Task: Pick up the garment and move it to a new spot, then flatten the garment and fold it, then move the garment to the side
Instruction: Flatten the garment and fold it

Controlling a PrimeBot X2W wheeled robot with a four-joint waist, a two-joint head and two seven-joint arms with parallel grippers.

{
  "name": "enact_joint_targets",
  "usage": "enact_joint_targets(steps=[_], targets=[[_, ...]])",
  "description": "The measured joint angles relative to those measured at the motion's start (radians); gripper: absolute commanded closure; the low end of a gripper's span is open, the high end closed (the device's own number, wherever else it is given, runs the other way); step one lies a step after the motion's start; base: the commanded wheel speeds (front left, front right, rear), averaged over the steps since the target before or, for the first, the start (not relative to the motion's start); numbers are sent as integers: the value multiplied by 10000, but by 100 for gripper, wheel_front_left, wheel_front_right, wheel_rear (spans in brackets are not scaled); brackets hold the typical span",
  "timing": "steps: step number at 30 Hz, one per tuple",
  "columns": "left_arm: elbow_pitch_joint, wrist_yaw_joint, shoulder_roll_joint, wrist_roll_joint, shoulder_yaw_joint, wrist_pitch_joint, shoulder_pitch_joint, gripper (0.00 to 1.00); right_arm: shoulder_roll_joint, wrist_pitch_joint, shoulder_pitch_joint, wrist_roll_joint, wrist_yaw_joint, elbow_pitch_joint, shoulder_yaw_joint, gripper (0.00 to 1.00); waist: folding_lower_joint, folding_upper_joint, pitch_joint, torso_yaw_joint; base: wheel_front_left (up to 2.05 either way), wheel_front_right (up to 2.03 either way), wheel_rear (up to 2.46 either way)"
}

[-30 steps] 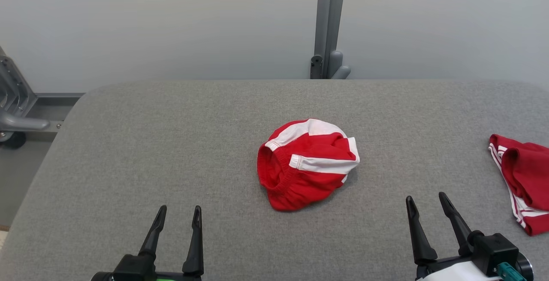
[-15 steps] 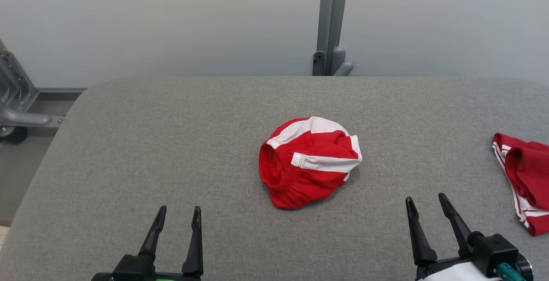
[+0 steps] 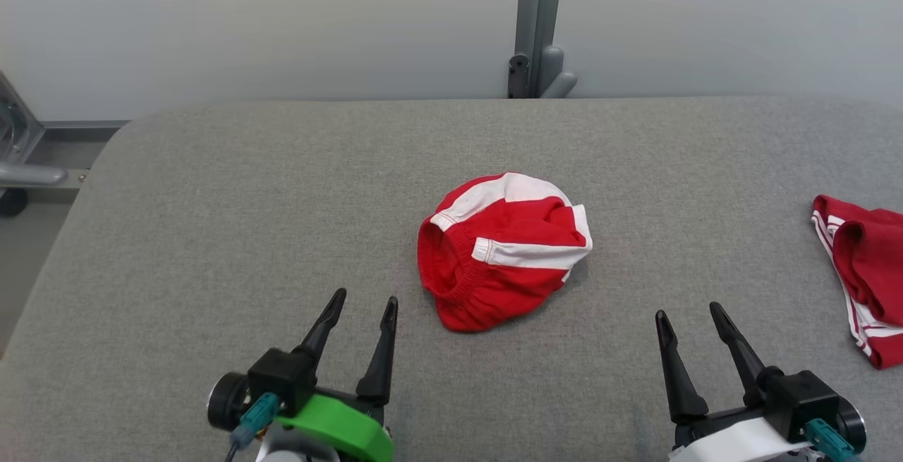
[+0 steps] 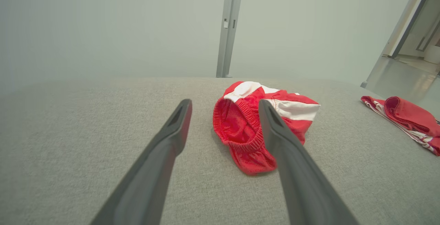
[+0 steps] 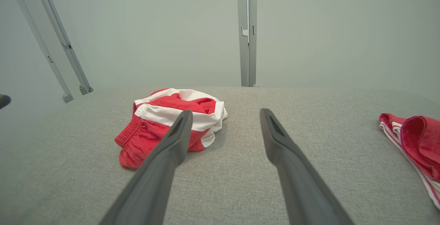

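A table (image 3: 211, 201) covered in grey woven fabric, with rounded far corners, carries 2 pieces of clothing. Near its middle lies a pair of red-and-white shorts (image 3: 502, 250), crumpled into a rounded heap. The gathered elastic waistband gapes toward the robot's left, and broad white bands cross the heap's top and its right side. Well apart from it, far out on the table's right side, lies a darker red garment (image 3: 864, 278) with thin white stripes along its border. It is loosely doubled over itself and partly cut off by the head view's edge. The grey cover lies taut and unwrinkled.
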Motion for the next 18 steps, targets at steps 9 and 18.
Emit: enact_joint_targets(steps=[9, 18], targets=[[2736, -111, -15, -1333, -2305, 0, -3064, 0, -82, 2, -452, -79, -2, 31, 174, 0, 0, 0, 664, -539, 0, 0, 0], [4803, -119, 46, -3039, -3634, 895, -5202, 0, -77, 0, -818, -96, -2, 42, 257, 0, 0, 0, 1345, -1217, 0, 0, 0]])
